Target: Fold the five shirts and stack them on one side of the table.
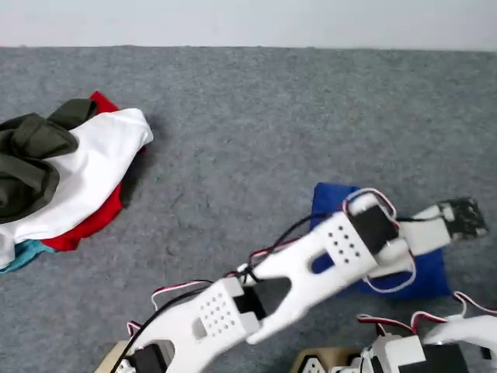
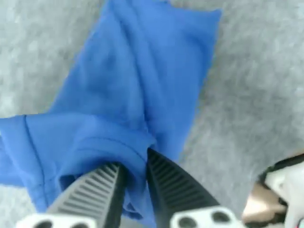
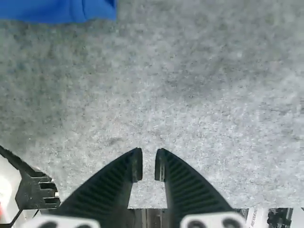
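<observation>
Blue shirt (image 1: pixel 332 199) (image 2: pixel 142 71) (image 3: pixel 57 9): flat on the grey counter (image 1: pixel 248 116), right of the middle, partly covered by the left arm. Left pincer (image 2: pixel 135 164): clamped on a bunched fold at the cloth's edge. Right pincer (image 3: pixel 148 164): fingers almost together, gripping nothing, over bare counter near the blue cloth. At the far left, heaped and unfolded: white shirt (image 1: pixel 93 167) over red shirt (image 1: pixel 97 217), dark green shirt (image 1: pixel 31 155) on top, teal shirt (image 1: pixel 19 252) peeking out beneath.
</observation>
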Controlling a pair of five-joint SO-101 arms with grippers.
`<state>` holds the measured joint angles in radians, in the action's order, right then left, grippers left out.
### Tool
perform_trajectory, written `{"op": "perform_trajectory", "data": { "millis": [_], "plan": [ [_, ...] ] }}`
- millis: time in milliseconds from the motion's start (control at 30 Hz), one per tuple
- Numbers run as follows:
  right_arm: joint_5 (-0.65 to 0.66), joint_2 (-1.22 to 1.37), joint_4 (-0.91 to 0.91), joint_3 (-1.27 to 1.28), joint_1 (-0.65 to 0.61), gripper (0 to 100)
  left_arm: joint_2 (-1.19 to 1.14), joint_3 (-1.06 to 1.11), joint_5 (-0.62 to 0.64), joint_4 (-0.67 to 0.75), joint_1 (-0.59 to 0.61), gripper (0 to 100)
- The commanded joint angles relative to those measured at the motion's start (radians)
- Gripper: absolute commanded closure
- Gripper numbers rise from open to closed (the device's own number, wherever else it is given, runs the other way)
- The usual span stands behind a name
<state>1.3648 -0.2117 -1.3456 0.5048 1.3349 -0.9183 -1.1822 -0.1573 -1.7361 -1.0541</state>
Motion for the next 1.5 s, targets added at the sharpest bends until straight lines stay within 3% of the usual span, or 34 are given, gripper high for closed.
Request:
{"op": "perform_trajectory", "data": {
  "millis": [0,133,267,633,833,1067,1267,1367,1467],
  "plan": [
    [0.014,-0.031,0.012,-0.012,0.007,93.7,-0.021,-0.094,-0.003,0.006,-0.046,98],
    [0.012,-0.024,0.005,-0.006,0.005,93.4,-0.040,-0.139,0.002,0.129,-0.052,97],
    [0.012,-0.025,0.005,-0.006,0.005,93.3,-0.040,-0.159,0.052,0.218,-0.048,88],
    [0.012,-0.025,0.007,-0.008,-0.005,93.2,-0.029,-0.199,0.071,0.210,-0.046,86],
    [-0.041,-0.035,0.005,-0.011,-0.058,92.0,0.041,-0.248,0.069,0.193,0.037,87],
    [-0.609,-0.036,-0.025,-0.141,-0.372,80.0,0.107,-0.236,0.064,-0.025,0.265,87],
    [-0.589,-0.035,-0.377,-0.338,-0.805,77.5,0.247,-0.107,0.064,-0.023,0.457,87],
    [-0.591,-0.035,-0.417,-0.348,-0.980,77.5,0.333,0.062,0.064,-0.023,0.511,87],
    [-0.586,-0.025,-0.420,-0.338,-1.067,77.5,0.427,0.252,0.064,-0.023,0.539,87]
  ]
}}
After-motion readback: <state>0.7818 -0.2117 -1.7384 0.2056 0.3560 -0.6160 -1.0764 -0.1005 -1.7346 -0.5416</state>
